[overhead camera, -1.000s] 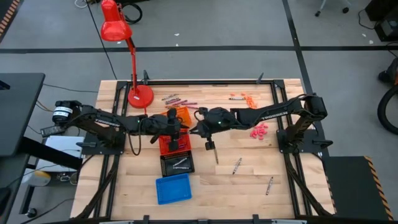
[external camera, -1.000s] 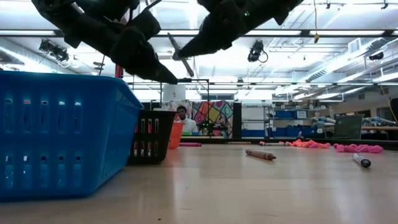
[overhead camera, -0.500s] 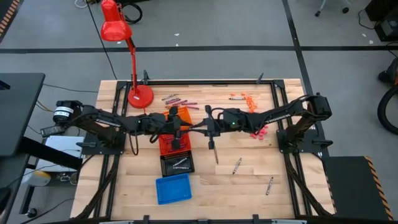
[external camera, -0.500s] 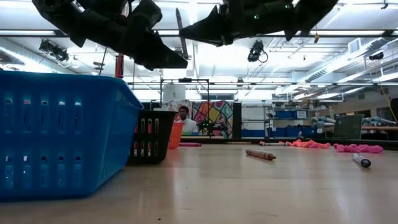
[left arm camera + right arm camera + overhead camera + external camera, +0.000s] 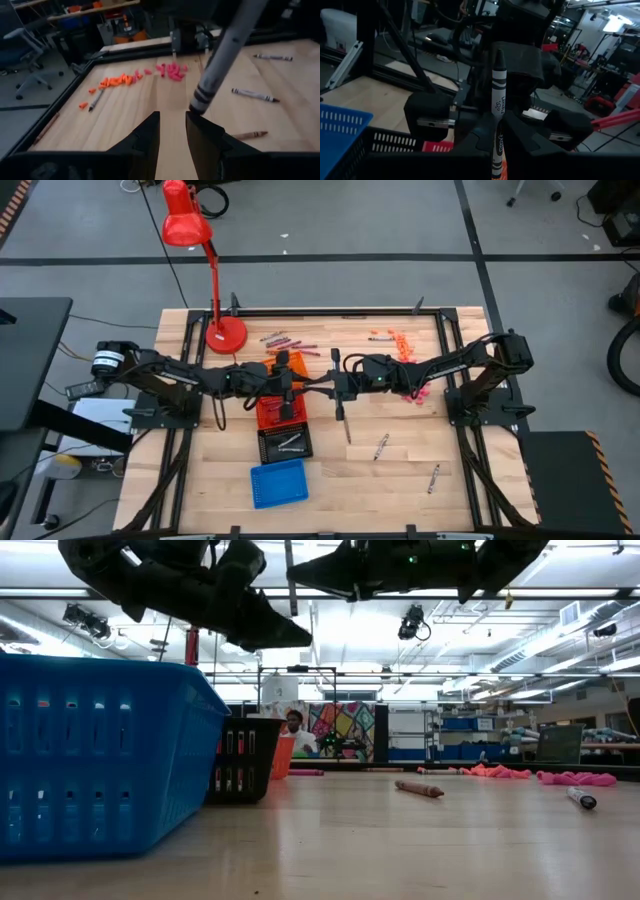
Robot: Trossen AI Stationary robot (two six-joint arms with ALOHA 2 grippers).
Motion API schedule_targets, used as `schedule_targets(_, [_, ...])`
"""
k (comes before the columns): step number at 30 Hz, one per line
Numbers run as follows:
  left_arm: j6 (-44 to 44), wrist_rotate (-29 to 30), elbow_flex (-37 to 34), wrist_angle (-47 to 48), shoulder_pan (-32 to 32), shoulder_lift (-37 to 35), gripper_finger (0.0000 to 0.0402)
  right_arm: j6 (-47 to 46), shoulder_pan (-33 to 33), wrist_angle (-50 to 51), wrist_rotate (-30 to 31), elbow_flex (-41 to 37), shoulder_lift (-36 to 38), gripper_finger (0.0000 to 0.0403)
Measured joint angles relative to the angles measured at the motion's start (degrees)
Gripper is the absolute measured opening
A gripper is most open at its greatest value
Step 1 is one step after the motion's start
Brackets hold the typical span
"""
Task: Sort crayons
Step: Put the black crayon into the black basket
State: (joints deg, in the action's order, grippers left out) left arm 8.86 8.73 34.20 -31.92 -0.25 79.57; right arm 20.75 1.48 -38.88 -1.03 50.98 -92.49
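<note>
Tabletop [image 5: 400, 470] centre | right end effector [image 5: 496, 131] pinching grey crayon [image 5: 498, 107] | left end effector [image 5: 172, 131] spread, at its 9 o'clock | risk: handover misalignment drops crayon

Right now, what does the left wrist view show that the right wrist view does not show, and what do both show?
Only the left wrist view shows the loose orange pieces and pink pieces on the table, with five crayons lying flat.

Only the right wrist view shows the blue tray, the black tray and the left arm close ahead.

Both show the grey crayon that the right gripper holds upright.
</note>
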Motion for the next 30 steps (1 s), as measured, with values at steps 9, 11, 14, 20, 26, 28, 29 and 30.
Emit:
schedule_targets(9, [4.41, -4.17, -0.04, -3.63, -0.91, 0.48, 0.0103, 0.25, 0.0, 0.02, 0.01, 0.0, 0.0, 0.0032])
schedule_targets(11, [5.25, -4.17, -0.04, -4.73, -1.01, 0.48, 0.0103, 0.22, 0.0, 0.05, 0.01, 0.0, 0.0, 0.0032])
schedule_targets(14, [5.47, -4.16, -0.04, -5.51, -1.01, 0.46, 0.0103, 0.2, 0.0, 0.25, 0.01, 0.0, 0.0, 0.0032])
schedule_targets(20, [5.47, -3.92, -0.04, -6.46, -0.96, 0.46, 0.0096, -0.2, 0.0, 2.33, 0.08, 0.0, 0.0, 0.0032])
schedule_targets(26, [5.34, -3.91, -0.04, -6.43, -0.96, 0.46, 0.0054, -1.77, 0.0, 3.31, 0.03, 0.0, -0.04, 0.0032])
schedule_targets(28, [5.45, -3.91, -0.04, -6.14, -0.96, 0.46, 0.0037, -2.96, -0.02, 3.33, 0.06, 0.0, -0.04, 0.0033])
schedule_targets(29, [5.49, -3.91, -0.04, -6.08, -0.96, 0.46, 0.003, -3.54, -0.07, 3.36, 0.08, 0.0, -0.04, 0.0035])
schedule_targets(30, [5.48, -3.91, -0.04, -6.04, -0.96, 0.46, 0.0029, -3.93, -0.17, 3.5, 0.08, 0.0, -0.04, 0.0038])
